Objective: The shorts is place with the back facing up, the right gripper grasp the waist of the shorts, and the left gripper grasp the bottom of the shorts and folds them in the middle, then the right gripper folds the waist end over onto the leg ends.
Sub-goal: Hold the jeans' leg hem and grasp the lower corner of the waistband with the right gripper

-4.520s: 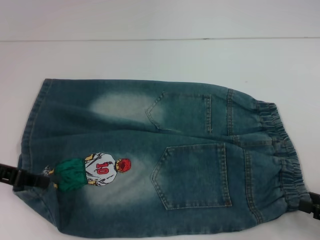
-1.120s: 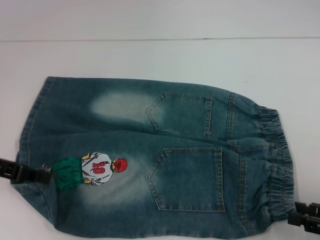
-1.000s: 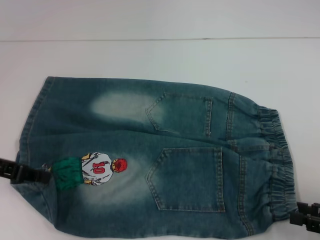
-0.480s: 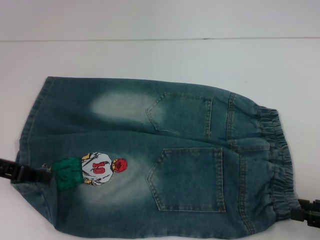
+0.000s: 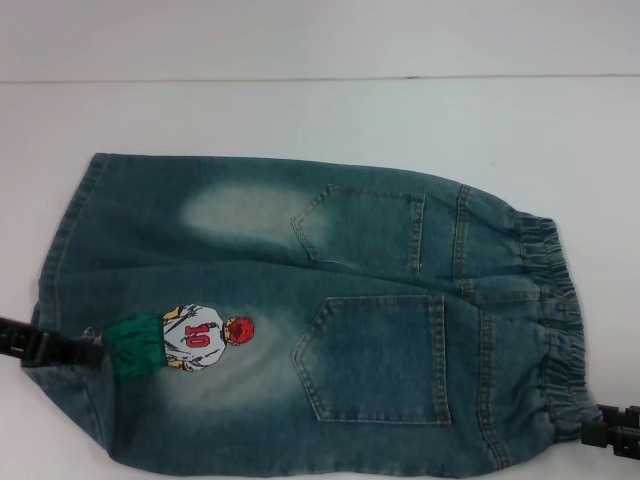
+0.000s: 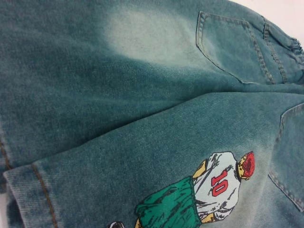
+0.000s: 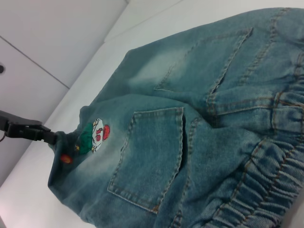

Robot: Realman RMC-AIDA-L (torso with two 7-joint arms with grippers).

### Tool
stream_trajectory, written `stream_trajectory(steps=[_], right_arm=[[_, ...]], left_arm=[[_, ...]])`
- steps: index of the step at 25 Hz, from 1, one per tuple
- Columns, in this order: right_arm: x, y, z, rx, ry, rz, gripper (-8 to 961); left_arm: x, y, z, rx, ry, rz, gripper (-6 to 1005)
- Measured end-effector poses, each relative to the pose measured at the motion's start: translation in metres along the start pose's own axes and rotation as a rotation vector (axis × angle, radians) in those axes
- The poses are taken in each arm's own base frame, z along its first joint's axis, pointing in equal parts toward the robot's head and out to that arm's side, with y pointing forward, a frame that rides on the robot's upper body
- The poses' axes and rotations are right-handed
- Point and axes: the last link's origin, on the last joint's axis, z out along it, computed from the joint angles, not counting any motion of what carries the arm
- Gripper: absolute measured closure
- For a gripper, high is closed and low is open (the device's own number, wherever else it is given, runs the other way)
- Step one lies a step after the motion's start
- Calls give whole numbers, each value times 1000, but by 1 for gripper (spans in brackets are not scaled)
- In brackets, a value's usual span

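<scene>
The left gripper [image 5: 88,350] sits at the table's [image 5: 300,110] near-left edge, black fingers pinched on the hem [image 5: 60,270] of the shorts [image 5: 300,320] beside the embroidered figure [image 5: 185,340]. The shorts lie flat, back up, across the table's near middle, two pockets [image 5: 375,355] showing. At the near-right edge the right gripper [image 5: 600,435] touches the waist end [image 5: 555,330]; whether its fingers clamp the cloth cannot be told.
</scene>
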Motion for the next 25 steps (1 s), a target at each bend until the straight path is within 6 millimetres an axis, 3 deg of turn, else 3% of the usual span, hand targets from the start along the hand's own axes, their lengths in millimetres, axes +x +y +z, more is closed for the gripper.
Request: stream_trajectory(steps=[25], right_arm=[[0,-2,-11,17,-8,8,355]], left_arm=[[5,1,1,-2,2,6,953]])
